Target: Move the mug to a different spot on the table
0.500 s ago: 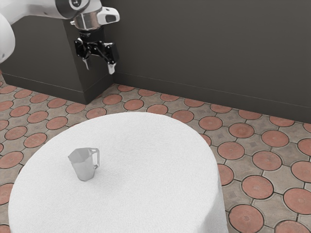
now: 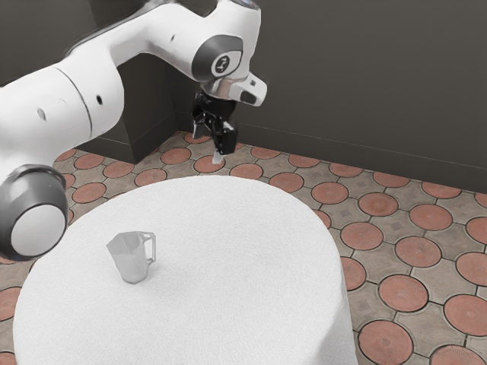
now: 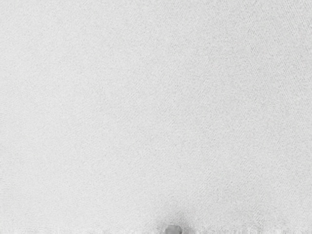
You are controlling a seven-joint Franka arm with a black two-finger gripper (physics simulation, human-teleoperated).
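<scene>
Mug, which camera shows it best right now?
The exterior view: the mug stands whole and upright on the white table, handle and rim clear, well apart from the gripper. The wrist view gives the table's white surface and a tiny grey sliver, too small to identify.

Illumination is even and diffuse throughout the exterior view. The white surface (image 2: 251, 266) renders bright and matte. The mug (image 2: 132, 257) casts a faint, soft-edged shadow at its base. The wall (image 2: 365, 68) behind reads dark. In the wrist view, the surface has a flat, pale grey tone.
</scene>
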